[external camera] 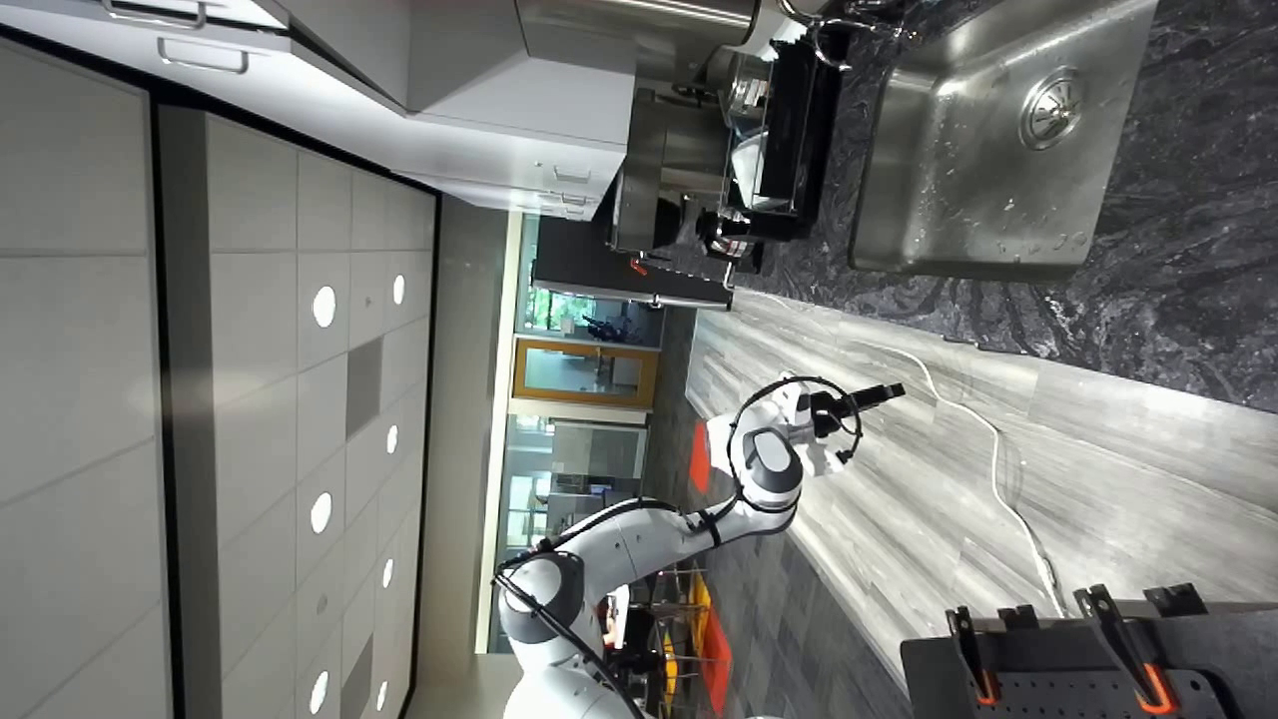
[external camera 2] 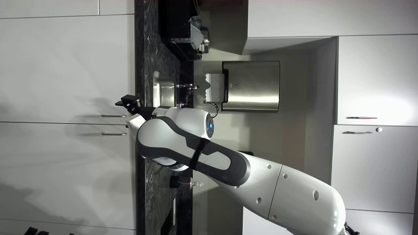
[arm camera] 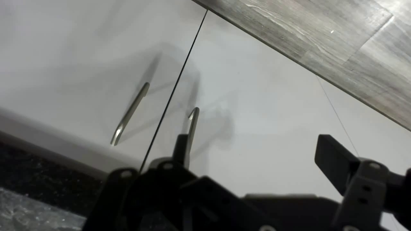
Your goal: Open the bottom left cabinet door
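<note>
Bottom left cabinet door (arm camera: 269,109), a flat pale-grey panel, stands closed ahead of my black two-finger gripper (arm camera: 253,144), spread wide; one finger (arm camera: 179,148) part-hides the door's silver metal bar handle (arm camera: 194,123). I judge this lining-up; next, shift to straddle it.

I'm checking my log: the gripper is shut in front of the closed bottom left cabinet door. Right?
Not shut: the wrist view shows the gripper open, fingers wide apart. It is in front of the closed bottom left cabinet door.
</note>
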`<state>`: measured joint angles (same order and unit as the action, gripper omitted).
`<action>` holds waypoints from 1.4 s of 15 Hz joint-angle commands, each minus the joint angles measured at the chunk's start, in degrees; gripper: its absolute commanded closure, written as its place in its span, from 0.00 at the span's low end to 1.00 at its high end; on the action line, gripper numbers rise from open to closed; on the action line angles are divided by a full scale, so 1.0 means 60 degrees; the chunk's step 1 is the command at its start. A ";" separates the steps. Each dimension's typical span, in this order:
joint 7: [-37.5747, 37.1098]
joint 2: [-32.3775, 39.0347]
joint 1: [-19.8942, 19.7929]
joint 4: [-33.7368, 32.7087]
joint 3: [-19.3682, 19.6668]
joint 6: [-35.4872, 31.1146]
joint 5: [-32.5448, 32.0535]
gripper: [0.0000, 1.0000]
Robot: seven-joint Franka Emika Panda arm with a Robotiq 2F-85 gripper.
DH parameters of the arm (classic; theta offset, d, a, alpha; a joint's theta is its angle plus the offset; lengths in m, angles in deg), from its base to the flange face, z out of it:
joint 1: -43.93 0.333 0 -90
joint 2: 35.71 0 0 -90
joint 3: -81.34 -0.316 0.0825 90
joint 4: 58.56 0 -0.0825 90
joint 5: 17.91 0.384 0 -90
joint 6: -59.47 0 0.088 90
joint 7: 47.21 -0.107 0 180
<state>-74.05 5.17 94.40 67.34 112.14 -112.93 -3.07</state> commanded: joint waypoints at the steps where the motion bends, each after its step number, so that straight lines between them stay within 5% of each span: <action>1: -0.1046 0.0657 -0.0060 -0.0578 0.0106 0.0176 -0.0169 0.00; 10: -0.3185 0.2517 -0.0737 -0.2528 0.0087 0.0475 -0.0055 0.00; 17: -0.3367 0.3336 -0.1778 -0.3615 -0.0191 0.0424 -0.0244 0.00; 19: -0.3317 0.3451 -0.1972 -0.3811 -0.0247 0.0404 -0.0276 0.26; 21: -0.3274 0.3520 -0.2096 -0.3927 -0.0288 0.0369 -0.0311 0.42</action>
<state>-92.91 25.71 83.83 46.31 111.47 -112.09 -3.28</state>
